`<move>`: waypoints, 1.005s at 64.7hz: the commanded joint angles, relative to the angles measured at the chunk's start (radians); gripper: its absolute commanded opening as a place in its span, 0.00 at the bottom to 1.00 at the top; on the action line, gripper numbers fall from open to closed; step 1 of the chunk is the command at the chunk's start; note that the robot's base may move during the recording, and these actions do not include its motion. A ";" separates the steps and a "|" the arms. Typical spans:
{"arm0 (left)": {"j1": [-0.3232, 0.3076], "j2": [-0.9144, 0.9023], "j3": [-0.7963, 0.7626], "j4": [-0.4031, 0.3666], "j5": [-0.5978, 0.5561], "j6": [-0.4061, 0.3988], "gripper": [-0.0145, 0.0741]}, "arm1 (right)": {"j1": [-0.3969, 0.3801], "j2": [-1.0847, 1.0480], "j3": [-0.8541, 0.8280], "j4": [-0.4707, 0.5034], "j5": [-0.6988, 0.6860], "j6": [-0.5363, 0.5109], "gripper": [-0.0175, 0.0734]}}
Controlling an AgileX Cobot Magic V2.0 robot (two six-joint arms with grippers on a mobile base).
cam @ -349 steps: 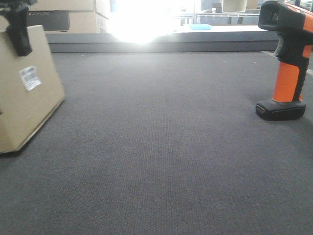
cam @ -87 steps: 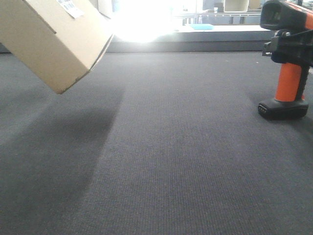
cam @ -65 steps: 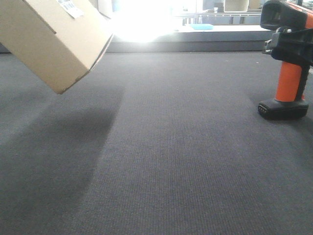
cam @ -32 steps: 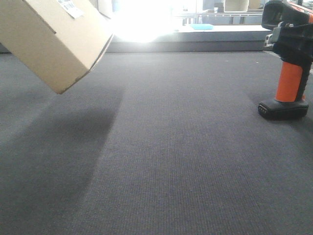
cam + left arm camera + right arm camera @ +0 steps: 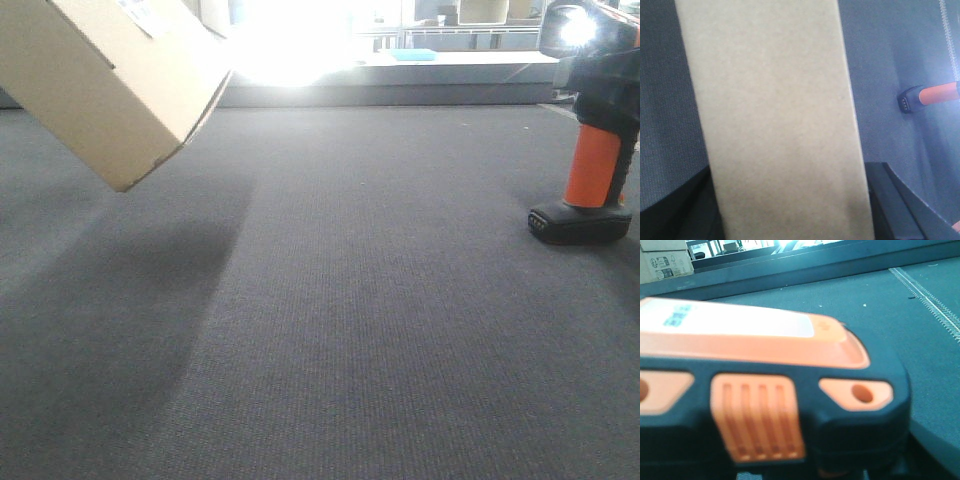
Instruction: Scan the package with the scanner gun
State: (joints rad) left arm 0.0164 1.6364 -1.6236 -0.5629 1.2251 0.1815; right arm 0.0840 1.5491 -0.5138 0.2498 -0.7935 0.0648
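Observation:
The package (image 5: 110,80), a plain brown cardboard box with a white label (image 5: 140,12) near its top edge, hangs tilted above the carpet at the upper left. In the left wrist view the package (image 5: 775,120) fills the middle, and my left gripper (image 5: 790,205) is shut on it, with a dark finger on each side. The scanner gun (image 5: 592,160) stands on its black foot at the far right, its head window glowing white. My right gripper (image 5: 606,95) is shut around its neck. In the right wrist view the scanner gun (image 5: 760,390) hides the jaws.
Dark grey carpet (image 5: 380,320) covers the floor. A raised grey ledge (image 5: 400,94) runs along the back under strong glare, with a blue item (image 5: 411,54) on it. Printed cardboard boxes (image 5: 662,262) stand far behind. A white stitched strip (image 5: 930,300) crosses the carpet.
The package went from resting on the carpet to hanging tilted, and has held still for the last second. My right gripper closed in on the scanner gun's neck, and its window now shines white.

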 commanded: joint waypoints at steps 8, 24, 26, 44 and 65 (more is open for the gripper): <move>0.002 -0.015 -0.003 -0.012 -0.004 0.001 0.04 | 0.000 -0.087 -0.030 -0.004 -0.006 -0.076 0.02; 0.002 -0.015 -0.003 0.002 -0.004 0.001 0.04 | -0.002 -0.196 -0.210 -0.004 0.357 -0.344 0.02; 0.002 -0.015 -0.003 0.002 -0.004 0.001 0.04 | -0.002 -0.201 -0.241 -0.004 0.396 -0.377 0.02; 0.002 -0.015 -0.003 0.007 -0.004 0.001 0.04 | -0.002 -0.204 -0.389 -0.004 0.517 -0.593 0.02; 0.002 -0.015 -0.003 0.010 -0.004 0.001 0.04 | -0.002 -0.176 -0.441 -0.004 0.524 -0.695 0.02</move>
State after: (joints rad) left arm 0.0164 1.6364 -1.6236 -0.5390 1.2251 0.1815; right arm 0.0840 1.3730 -0.9239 0.2498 -0.2089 -0.6121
